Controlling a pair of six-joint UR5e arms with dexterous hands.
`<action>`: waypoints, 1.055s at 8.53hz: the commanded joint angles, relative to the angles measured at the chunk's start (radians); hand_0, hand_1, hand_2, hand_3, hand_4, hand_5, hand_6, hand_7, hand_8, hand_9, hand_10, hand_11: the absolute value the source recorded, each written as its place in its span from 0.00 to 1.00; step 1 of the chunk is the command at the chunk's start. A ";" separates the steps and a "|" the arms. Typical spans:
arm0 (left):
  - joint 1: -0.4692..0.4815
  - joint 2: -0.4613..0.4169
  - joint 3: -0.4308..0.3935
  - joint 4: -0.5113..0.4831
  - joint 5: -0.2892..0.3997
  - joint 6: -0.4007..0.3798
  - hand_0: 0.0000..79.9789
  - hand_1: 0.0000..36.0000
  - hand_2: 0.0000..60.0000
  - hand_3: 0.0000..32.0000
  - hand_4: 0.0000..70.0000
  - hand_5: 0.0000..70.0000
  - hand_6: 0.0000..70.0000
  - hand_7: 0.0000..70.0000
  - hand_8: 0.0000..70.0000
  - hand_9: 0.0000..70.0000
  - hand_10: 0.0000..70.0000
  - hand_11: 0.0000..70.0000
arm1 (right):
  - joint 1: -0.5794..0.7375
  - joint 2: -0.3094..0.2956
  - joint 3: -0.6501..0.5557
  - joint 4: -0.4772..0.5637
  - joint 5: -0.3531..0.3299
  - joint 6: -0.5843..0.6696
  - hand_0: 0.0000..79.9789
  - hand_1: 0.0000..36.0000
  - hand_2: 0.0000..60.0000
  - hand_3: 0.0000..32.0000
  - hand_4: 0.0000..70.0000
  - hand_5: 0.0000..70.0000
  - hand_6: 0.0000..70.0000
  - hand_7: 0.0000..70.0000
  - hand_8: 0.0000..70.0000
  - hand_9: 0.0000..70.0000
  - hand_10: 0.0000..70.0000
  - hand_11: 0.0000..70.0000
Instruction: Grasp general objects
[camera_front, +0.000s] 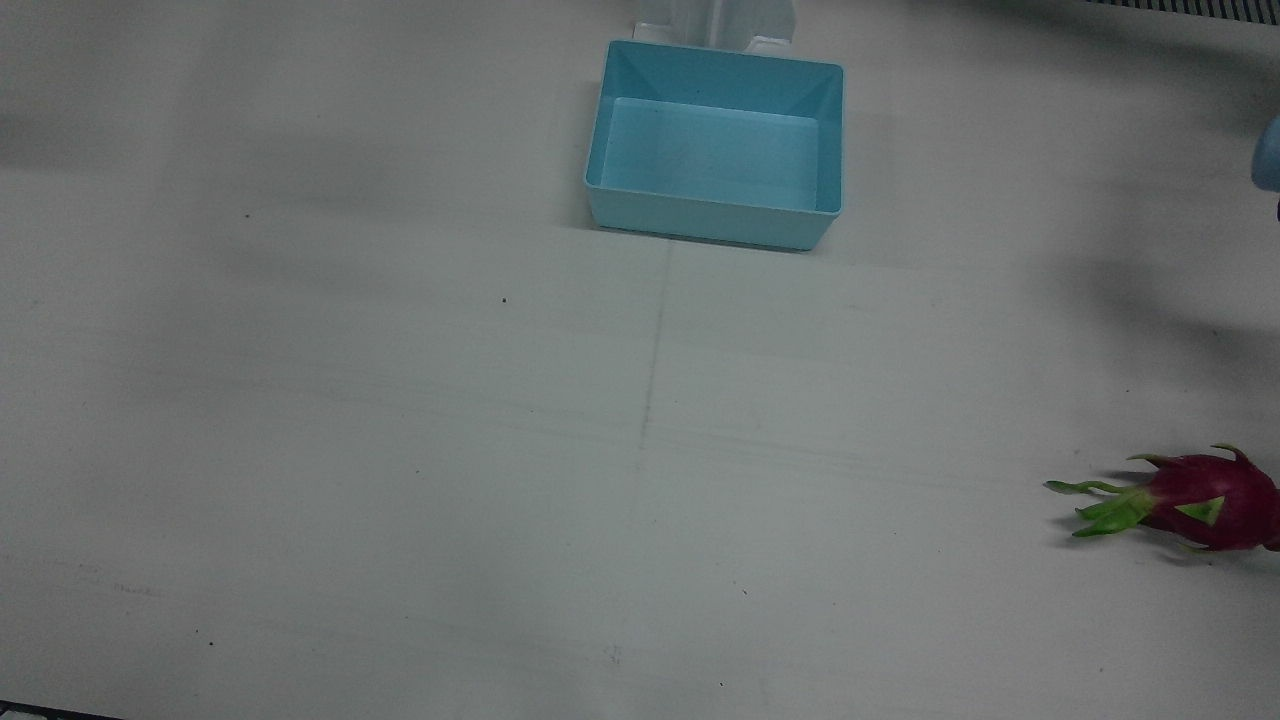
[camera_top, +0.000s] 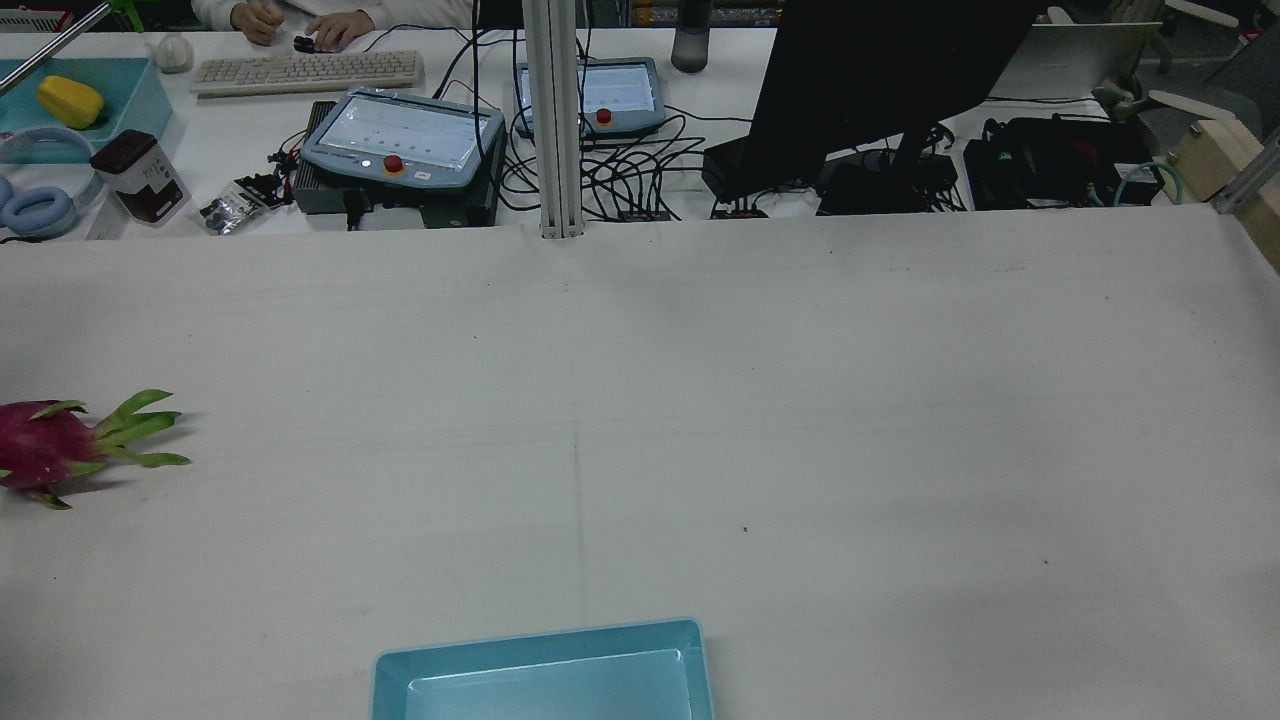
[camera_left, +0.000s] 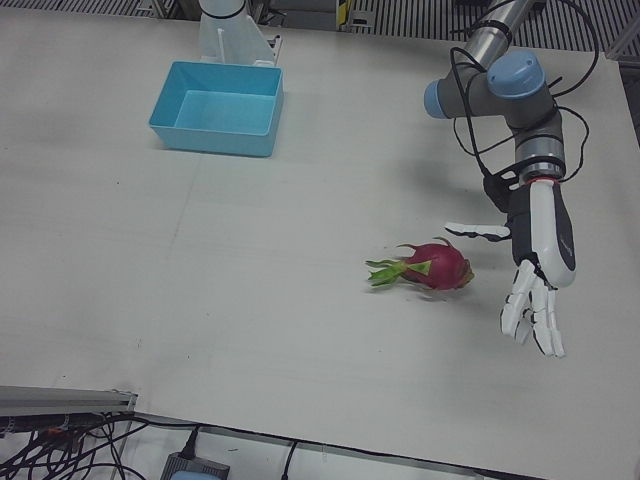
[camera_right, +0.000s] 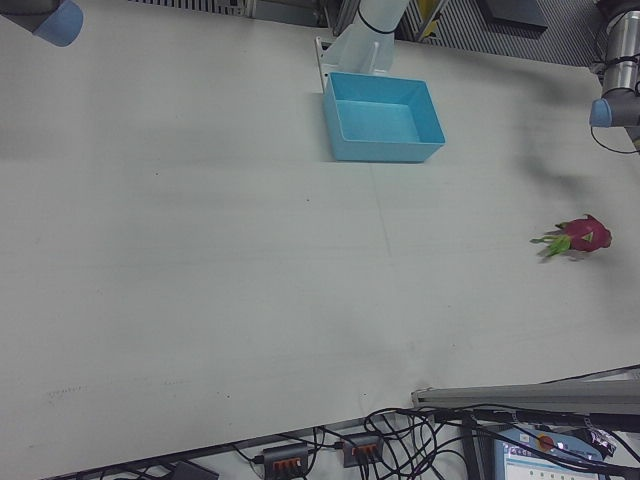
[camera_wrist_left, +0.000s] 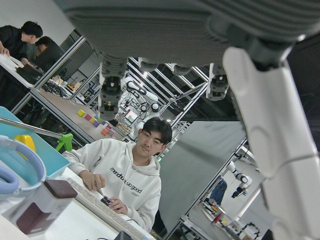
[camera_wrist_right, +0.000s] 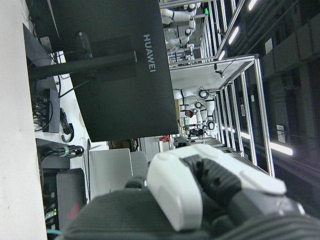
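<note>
While the magenta, egg-shaped dragon fruit with green leafy scales (camera_left: 432, 266) lay on its side on the white table (camera_left: 250, 300), on the robot's left half and well apart from the empty light-blue rectangular plastic bin (camera_left: 218, 108), nothing was held by either hand. The white-and-grey left hand (camera_left: 535, 262) was seen hanging just beside the fruit's rounded end, apart from it, with its fingers (camera_left: 532, 315) spread and held level. Of the right hand (camera_wrist_right: 210, 195) only a close, partial glimpse was offered by its own camera; its fingers appeared curled, but whether they were clenched could not be told.

The fruit was judged to be fairly heavy for its size and firm, with a smooth, waxy skin that might slip, and a rounded body that could roll when nudged. The green tips (camera_left: 385, 272) were judged thin and bendable, a poor place to take hold. A grasp around the thick middle of the red body, fingers wrapped from opposite sides, was judged soundest.
</note>
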 joint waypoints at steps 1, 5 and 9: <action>0.047 0.001 -0.216 0.392 0.004 0.257 0.62 0.39 0.00 0.48 0.11 0.00 0.00 0.03 0.00 0.00 0.00 0.00 | 0.000 0.000 0.000 0.000 0.000 0.000 0.00 0.00 0.00 0.00 0.00 0.00 0.00 0.00 0.00 0.00 0.00 0.00; 0.364 -0.193 -0.124 0.722 -0.267 0.316 0.62 0.40 0.00 0.57 0.09 0.00 0.00 0.00 0.00 0.00 0.00 0.00 | 0.000 0.001 0.000 0.000 0.000 0.000 0.00 0.00 0.00 0.00 0.00 0.00 0.00 0.00 0.00 0.00 0.00 0.00; 0.380 -0.258 0.084 0.701 -0.303 0.305 0.58 0.30 0.00 0.65 0.03 0.00 0.00 0.00 0.00 0.00 0.00 0.00 | 0.000 0.000 -0.001 0.000 0.000 0.000 0.00 0.00 0.00 0.00 0.00 0.00 0.00 0.00 0.00 0.00 0.00 0.00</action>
